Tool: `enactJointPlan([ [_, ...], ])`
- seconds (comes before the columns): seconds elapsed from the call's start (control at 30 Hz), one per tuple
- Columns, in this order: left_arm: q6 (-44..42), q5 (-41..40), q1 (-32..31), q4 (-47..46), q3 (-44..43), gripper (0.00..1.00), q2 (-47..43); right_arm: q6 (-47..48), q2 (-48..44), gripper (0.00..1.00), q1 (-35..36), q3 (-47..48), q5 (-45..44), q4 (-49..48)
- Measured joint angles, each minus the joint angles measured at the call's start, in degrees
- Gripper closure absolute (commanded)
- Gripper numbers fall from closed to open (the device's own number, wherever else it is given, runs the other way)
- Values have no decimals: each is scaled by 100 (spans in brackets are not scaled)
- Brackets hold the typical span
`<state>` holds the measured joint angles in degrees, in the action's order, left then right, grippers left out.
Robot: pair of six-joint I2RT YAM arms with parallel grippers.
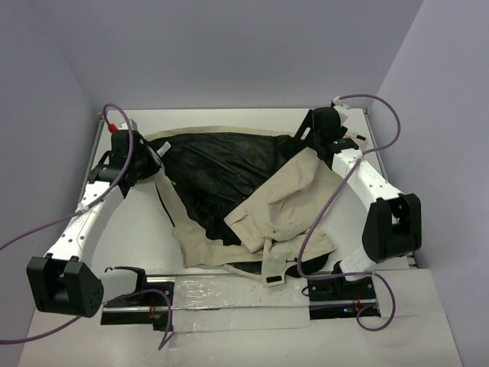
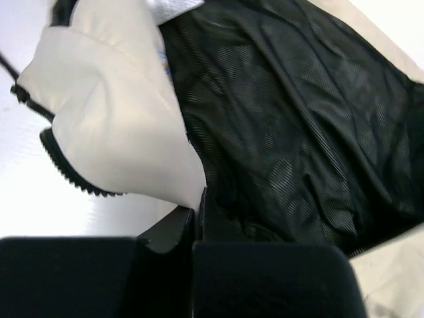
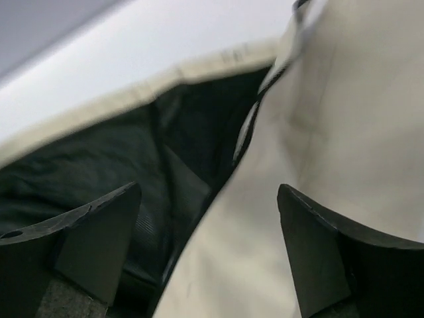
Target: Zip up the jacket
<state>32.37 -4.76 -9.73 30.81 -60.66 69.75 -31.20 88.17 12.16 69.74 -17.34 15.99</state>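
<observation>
**Left fingers**: closed. The beige edge of the jacket runs down into the seam between them, so they are judged to be pinching that edge. Just beyond them a dark toothed zipper edge curls round the fold. Black lining spreads out on the other side.

**Right fingers**: wide apart and holding nothing. Beige fabric lies in the gap beneath them, and a zipper line runs just ahead.

**Further out:** the jacket lies open and rumpled on the counter, lining up, with one front panel folded over it.

**Assessment:** the step in hand is securing the two front edges; no teeth appear joined. The next move calls for the right fingers to close on their zipper edge. Both edges then need bringing together at the hem.
</observation>
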Motion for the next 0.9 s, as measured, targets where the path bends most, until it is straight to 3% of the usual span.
enactJointPlan([
  [0.13, -207, 36, -402, -11, -265, 100, 178, 46, -253, 2, 77, -46, 62, 242],
  [0.27, -498, -10, -1213, -51, -1149, 99, 788, 75, -1102, 2, 107, -200, 78, 325],
  [0.3, -550, -78, -1458, -61, -1374, 91, 984, 82, -1359, 2, 110, -265, 66, 320],
  [0.37, -571, -223, -2021, -72, -1853, 51, 1454, 103, -1946, 1, 109, -500, 31, 306],
  [0.43, -542, -328, -2576, -70, -2186, 18, 1984, 120, -2445, 1, 108, -722, -51, 297],
  [0.47, -483, -362, -2809, -69, -2305, 8, 2250, 123, -2638, 0, 108, -820, -95, 304],
  [0.57, -261, -420, -3328, 41, -2484, 5, 3100, 126, -2989, 0, 91, -1120, -235, 268],
  [0.7, -16, -560, -3462, 390, -2429, 3, 3595, 142, -3031, 0, 67, -1460, -274, 292],
  [0.8, 187, -767, -3347, 384, -2316, 12, 3222, 197, -3019, 0, 64, -1642, -251, 325],
  [0.9, 511, -797, -2974, 3, -1765, 19, 2208, 243, -2991, 0, 64, -1686, -221, 331],
])
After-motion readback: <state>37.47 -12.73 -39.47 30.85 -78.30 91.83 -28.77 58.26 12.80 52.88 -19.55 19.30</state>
